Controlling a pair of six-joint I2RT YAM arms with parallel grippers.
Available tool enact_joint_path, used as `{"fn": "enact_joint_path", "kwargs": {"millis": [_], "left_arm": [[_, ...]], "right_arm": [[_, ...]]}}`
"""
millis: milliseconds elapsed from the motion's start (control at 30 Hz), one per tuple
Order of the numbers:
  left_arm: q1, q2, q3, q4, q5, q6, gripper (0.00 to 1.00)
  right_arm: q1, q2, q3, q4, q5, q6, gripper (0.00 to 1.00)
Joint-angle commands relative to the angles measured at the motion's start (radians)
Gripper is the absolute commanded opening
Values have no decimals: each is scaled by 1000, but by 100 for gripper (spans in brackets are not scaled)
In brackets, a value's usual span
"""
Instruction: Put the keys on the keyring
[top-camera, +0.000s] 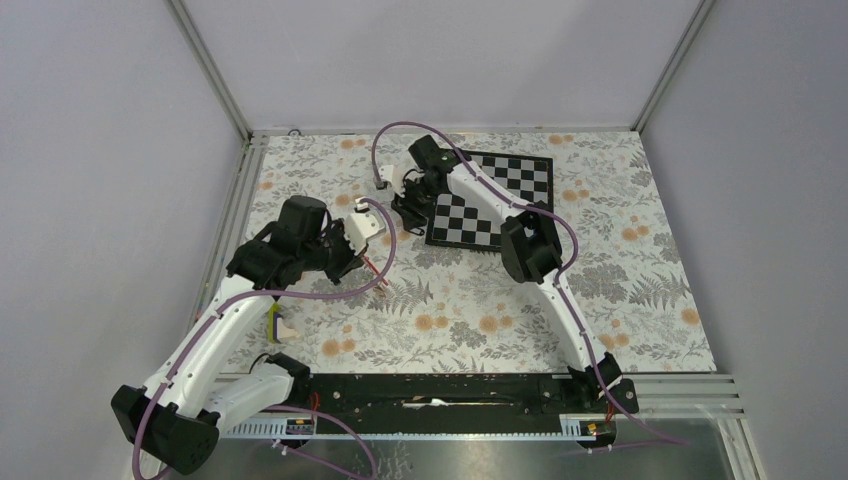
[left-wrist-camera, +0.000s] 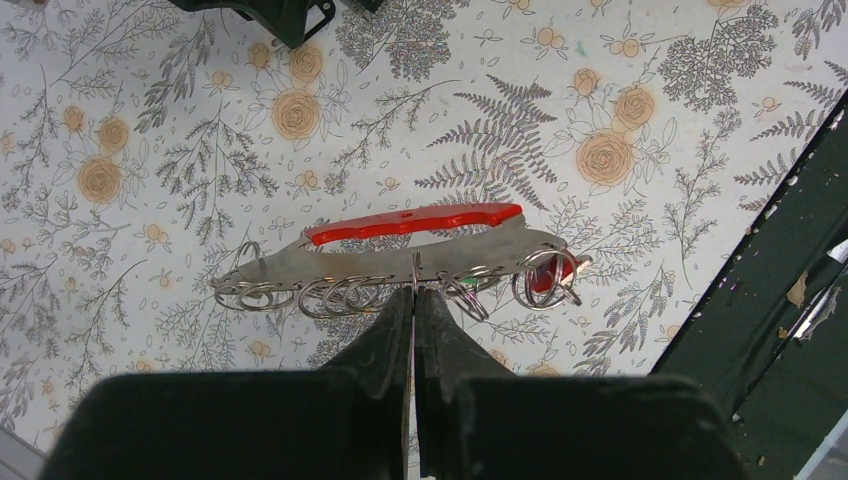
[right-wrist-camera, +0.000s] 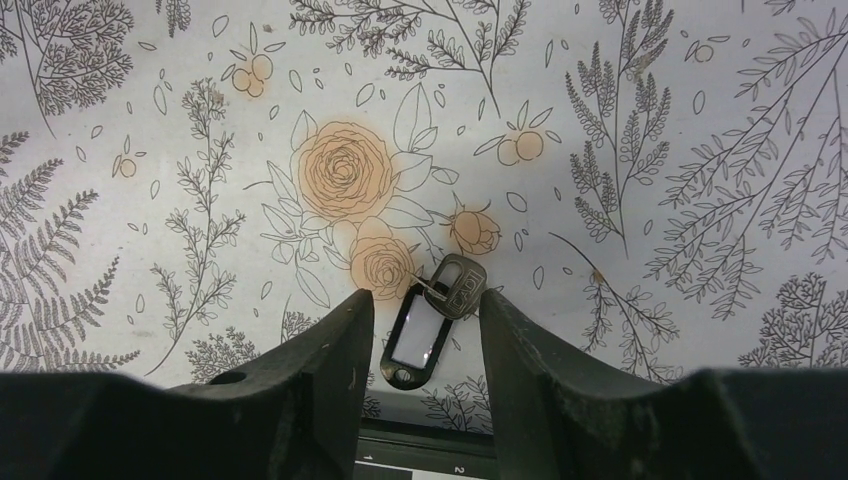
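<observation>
In the left wrist view my left gripper (left-wrist-camera: 415, 293) is shut on one thin ring of the keyring (left-wrist-camera: 400, 262). The keyring is a flat metal strip with a red grip and several split rings, held above the table. Something red (left-wrist-camera: 547, 275) and a speck of green (left-wrist-camera: 471, 283) show behind the right-hand rings. In the top view the left gripper (top-camera: 374, 264) holds it left of centre. A key (right-wrist-camera: 461, 284) with a dark tag and white window (right-wrist-camera: 418, 345) lies flat on the table. My right gripper (right-wrist-camera: 425, 300) is open, one finger on each side of it, touching neither.
A checkerboard (top-camera: 500, 190) lies at the back, under the right arm, and its edge shows just below the key in the right wrist view. A yellow-and-white block (top-camera: 277, 325) sits beside the left arm. A dark rail (top-camera: 450, 392) runs along the near edge.
</observation>
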Motion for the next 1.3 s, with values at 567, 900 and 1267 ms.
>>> {"fn": "enact_joint_path", "kwargs": {"millis": [567, 900, 1267], "left_arm": [[5, -3, -2, 41, 36, 4, 0], [5, 21, 6, 41, 48, 3, 0], [5, 17, 1, 41, 43, 4, 0]], "right_arm": [[10, 39, 152, -85, -59, -180, 49], [25, 58, 129, -123, -28, -274, 50], [46, 75, 125, -135, 11, -315, 38]]}}
